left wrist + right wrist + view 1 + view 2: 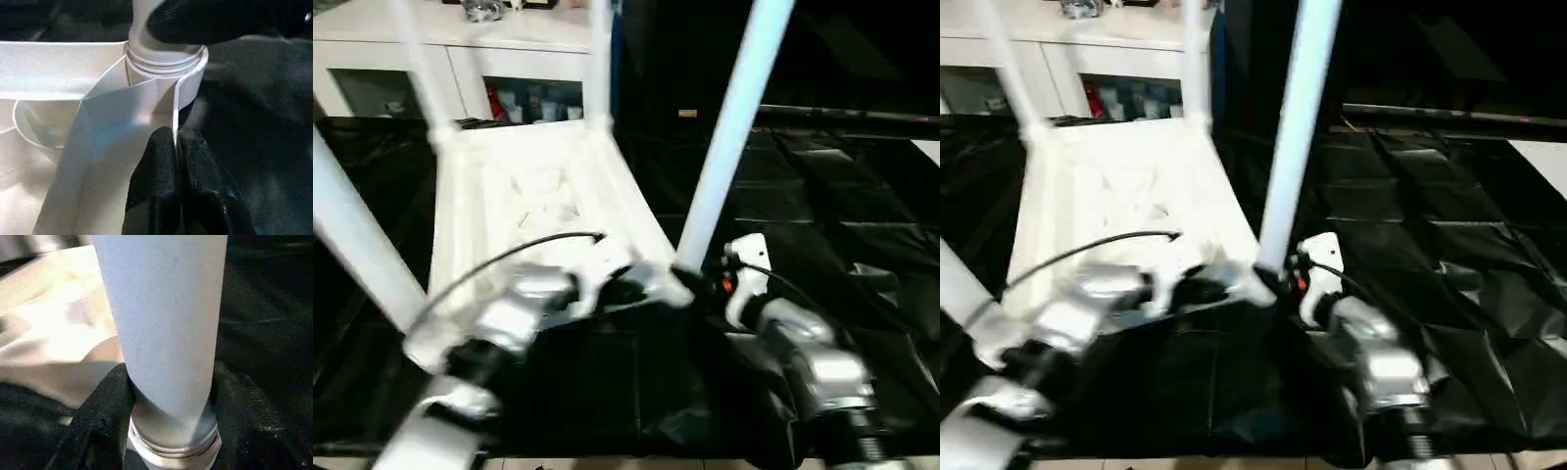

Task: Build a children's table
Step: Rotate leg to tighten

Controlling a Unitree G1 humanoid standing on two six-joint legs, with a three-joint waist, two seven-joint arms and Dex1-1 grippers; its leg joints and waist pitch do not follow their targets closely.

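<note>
On the far left a white leg slants up and out of the head view from the near left corner of the children's table, which lies upside down on the black-covered bench with its ribbed underside facing up. Two more legs stand in the far corners: one at the far left, one at the far right, both rising past the top of the view. Behind them stands a white cabinet with shelves of small items. The left gripper reaches in over the silver left forearm to the near edge of the top; in the left wrist view its two black fingers are pressed together with the thin white rim of the top pinched between them, just beside the corner socket. A black cable arcs over that wrist. To the right, the fourth leg stands in that near right socket, tilted slightly rightwards as it rises. The right gripper has closed around the base of this leg, its black fingers touching the tube on both sides just above the ringed collar. The silver right forearm extends from there toward the near right edge, over crinkled black sheeting.
</note>
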